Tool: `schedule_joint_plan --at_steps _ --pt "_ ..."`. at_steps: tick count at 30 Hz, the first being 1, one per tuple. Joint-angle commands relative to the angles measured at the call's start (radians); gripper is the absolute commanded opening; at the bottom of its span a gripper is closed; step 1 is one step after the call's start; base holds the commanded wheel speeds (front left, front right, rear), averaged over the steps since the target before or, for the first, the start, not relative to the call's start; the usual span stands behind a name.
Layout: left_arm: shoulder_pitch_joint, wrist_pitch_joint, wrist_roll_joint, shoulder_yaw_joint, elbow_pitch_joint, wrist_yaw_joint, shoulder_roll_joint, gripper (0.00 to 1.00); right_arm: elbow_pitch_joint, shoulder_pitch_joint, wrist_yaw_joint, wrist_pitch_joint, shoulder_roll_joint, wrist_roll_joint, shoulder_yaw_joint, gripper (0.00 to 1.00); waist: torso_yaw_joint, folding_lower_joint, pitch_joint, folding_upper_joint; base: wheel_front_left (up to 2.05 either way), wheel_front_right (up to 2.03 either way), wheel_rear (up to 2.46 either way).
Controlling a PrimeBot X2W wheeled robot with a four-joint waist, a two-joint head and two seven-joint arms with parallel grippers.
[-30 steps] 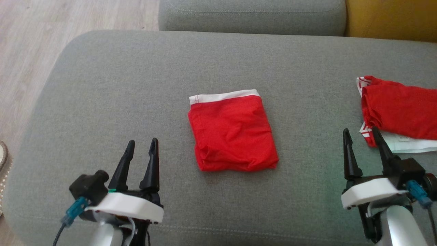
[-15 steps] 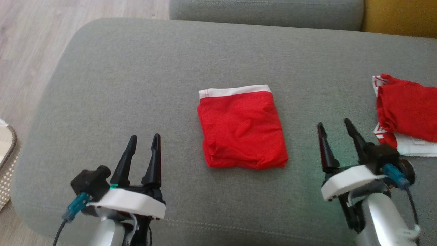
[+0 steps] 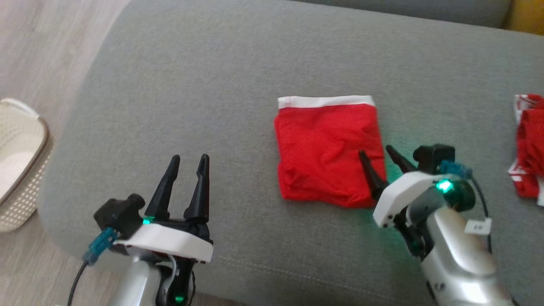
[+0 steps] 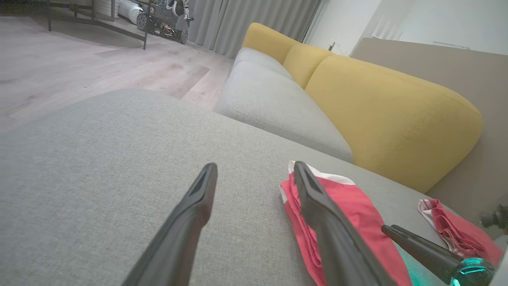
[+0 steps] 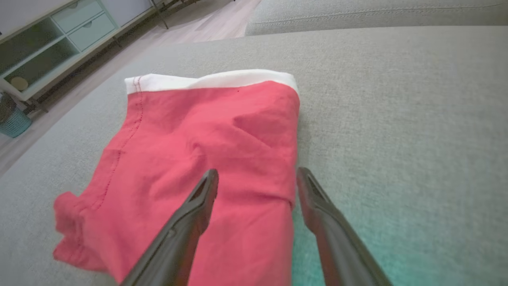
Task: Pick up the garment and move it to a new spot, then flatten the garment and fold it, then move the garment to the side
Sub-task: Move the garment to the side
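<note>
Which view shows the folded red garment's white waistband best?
The right wrist view: the waistband lies close, whole and unobstructed. The head view shows it whole but smaller; the left wrist view shows just a small white piece.

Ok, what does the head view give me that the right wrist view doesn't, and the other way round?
Head view adds: the left gripper, open over the grey cushion, a pale basket on the floor at left, and a second red garment at the right edge. Right wrist view adds: a cabinet with drawers and a teal bin beyond the cushion. Both: the folded red garment with white waistband, and the right gripper, open, one finger over its cloth, the other over cushion.
</note>
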Motion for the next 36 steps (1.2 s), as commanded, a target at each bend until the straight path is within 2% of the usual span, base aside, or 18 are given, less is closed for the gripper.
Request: schedule_joint_plan --at_steps 1,8,9,10,16,24,29,36 --pt "-0.042 -0.008 -0.007 0.028 -0.032 -0.002 0.004 1.00 0.002 -0.044 -0.001 0.008 -0.009 0.000 0.019 1.00 0.029 0.0000 0.023 0.0000 0.00 0.00 0.00" --pt "-0.049 -0.008 -0.015 0.030 -0.030 -0.001 0.004 1.00 0.139 -0.104 -0.001 0.029 -0.023 -0.031 0.017 1.00 0.058 0.0000 0.042 0.0000 0.00 0.00 0.00" --pt "-0.049 -0.008 -0.015 0.030 -0.029 0.000 0.004 1.00 0.152 -0.107 -0.001 0.038 -0.021 -0.020 0.029 0.46 0.059 0.0000 0.043 0.0000 0.00 0.00 0.00" --pt "-0.049 -0.008 -0.014 0.031 -0.029 0.001 0.004 1.00 0.161 -0.111 -0.001 0.046 -0.019 -0.008 0.044 0.00 0.058 0.0000 0.042 0.0000 0.00 0.00 0.00" --pt "-0.051 -0.008 -0.010 0.041 -0.029 0.001 0.004 1.00 0.175 -0.133 -0.001 0.030 -0.039 0.017 0.117 0.00 0.031 0.0000 0.031 0.0000 0.00 0.00 0.00" --pt "-0.052 -0.008 0.006 0.046 -0.041 -0.005 0.004 1.00 0.165 -0.187 -0.001 -0.112 -0.123 -0.132 0.184 0.00 -0.049 0.0000 0.013 0.0000 0.00 0.00 0.00" --pt "-0.067 -0.008 0.013 0.048 -0.058 -0.009 0.004 1.00 0.120 -0.231 -0.001 -0.161 -0.193 -0.224 0.211 0.00 -0.116 0.0000 0.028 0.0000 0.00 0.00 0.00" --pt "-0.109 -0.008 0.031 0.050 -0.083 -0.021 0.004 1.00 0.042 -0.297 -0.001 -0.132 -0.326 -0.262 0.272 0.00 -0.223 0.0000 0.087 0.0000 0.00 0.00 0.00"
